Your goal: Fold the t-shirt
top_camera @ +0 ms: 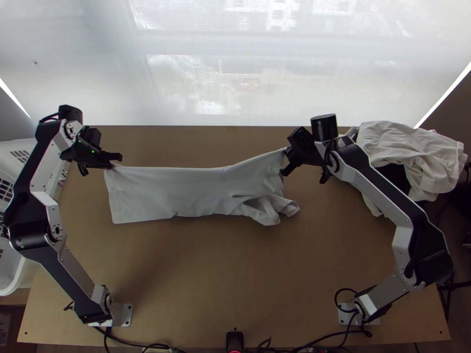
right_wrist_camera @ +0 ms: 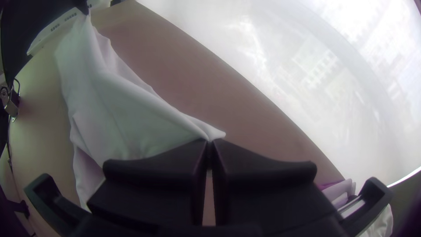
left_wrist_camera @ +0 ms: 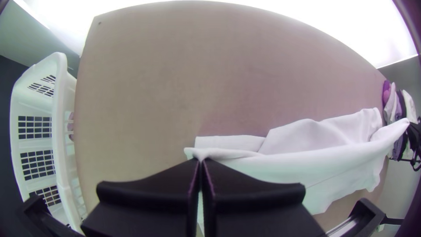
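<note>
In the top view the white t-shirt (top_camera: 176, 191) stretches as a long band between both grippers, folded over itself, its end by the right gripper bunched. My left gripper (top_camera: 118, 161) is shut on its far left corner; my right gripper (top_camera: 286, 162) pinches the far right corner. The left wrist view has the gripper (left_wrist_camera: 201, 161) closed on an edge of the t-shirt (left_wrist_camera: 337, 162). From the right wrist, the gripper (right_wrist_camera: 209, 142) holds a gathered tip of the t-shirt (right_wrist_camera: 118, 105), with a short bit poking past the fingers.
A white basket (top_camera: 17, 154) stands at the table's left edge. A heap of pale clothes (top_camera: 412, 154) lies at the right edge, beside the right arm. Bare wooden table (top_camera: 206, 276) lies between the t-shirt and the arm bases.
</note>
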Motion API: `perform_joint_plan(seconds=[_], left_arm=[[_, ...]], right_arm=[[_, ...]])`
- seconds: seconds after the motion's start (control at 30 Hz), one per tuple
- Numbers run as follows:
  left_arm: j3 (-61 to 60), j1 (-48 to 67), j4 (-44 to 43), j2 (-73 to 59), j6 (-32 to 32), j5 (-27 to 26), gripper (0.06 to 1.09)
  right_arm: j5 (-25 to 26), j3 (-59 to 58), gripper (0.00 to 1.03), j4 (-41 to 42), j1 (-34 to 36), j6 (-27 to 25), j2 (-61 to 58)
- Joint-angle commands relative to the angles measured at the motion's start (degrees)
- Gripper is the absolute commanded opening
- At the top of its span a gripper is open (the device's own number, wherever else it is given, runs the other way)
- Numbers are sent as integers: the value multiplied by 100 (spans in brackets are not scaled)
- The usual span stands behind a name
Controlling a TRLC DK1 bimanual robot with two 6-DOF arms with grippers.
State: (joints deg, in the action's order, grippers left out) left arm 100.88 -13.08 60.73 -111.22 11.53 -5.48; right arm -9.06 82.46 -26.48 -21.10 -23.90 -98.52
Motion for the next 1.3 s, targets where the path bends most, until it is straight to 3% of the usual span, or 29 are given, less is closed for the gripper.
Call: perform_joint_plan(seconds=[0.0,0.53,1.07,1.23,1.27], left_arm=[[204,130,-8,-488,-98,29,9],[415,376,-123,-1209,-265,90,9],[432,350,-70,-1007,-292,152,10],[538,253,79,-875,-283,152,47],[538,218,167,-831,-292,152,61]], right_arm=[[-8,253,3,38,62,-18,-581],[-8,403,3,231,124,26,-1477],[-8,526,3,292,291,52,-1503],[-8,605,3,292,291,105,-1556],[-8,623,3,292,291,140,-1574]])
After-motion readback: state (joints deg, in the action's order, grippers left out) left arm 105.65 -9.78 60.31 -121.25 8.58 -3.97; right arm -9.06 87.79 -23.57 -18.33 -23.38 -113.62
